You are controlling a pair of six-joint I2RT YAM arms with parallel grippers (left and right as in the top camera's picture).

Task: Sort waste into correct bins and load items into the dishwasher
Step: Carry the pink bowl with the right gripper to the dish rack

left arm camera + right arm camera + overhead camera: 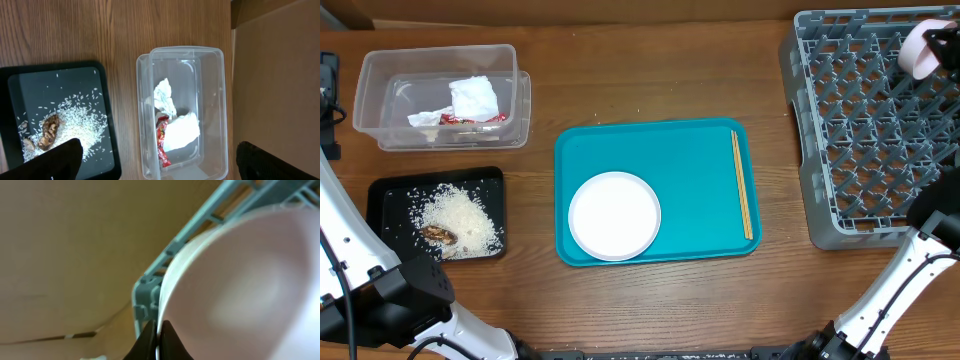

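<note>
The clear tub [370, 100] at the back left holds a crumpled white napkin [475, 97] and a red wrapper [470, 119]. The black tray [390, 195] holds rice grains [460, 215] and a brown scrap [439, 234]. A white plate [614, 215] and wooden chopsticks [742, 185] lie on the teal tray. My right gripper [157, 335] is shut on the rim of a small white bowl [918, 50], held over the back right corner of the grey dish rack [870, 140]. My left gripper [159, 159] is open and empty above the tub [215, 100] and the black tray [50, 85].
The teal serving tray [660, 150] sits mid-table between the bins and the rack. A cardboard wall [280, 75] stands just behind the tub. The rack's corner [150, 287] shows beside the bowl [250, 280] in the right wrist view.
</note>
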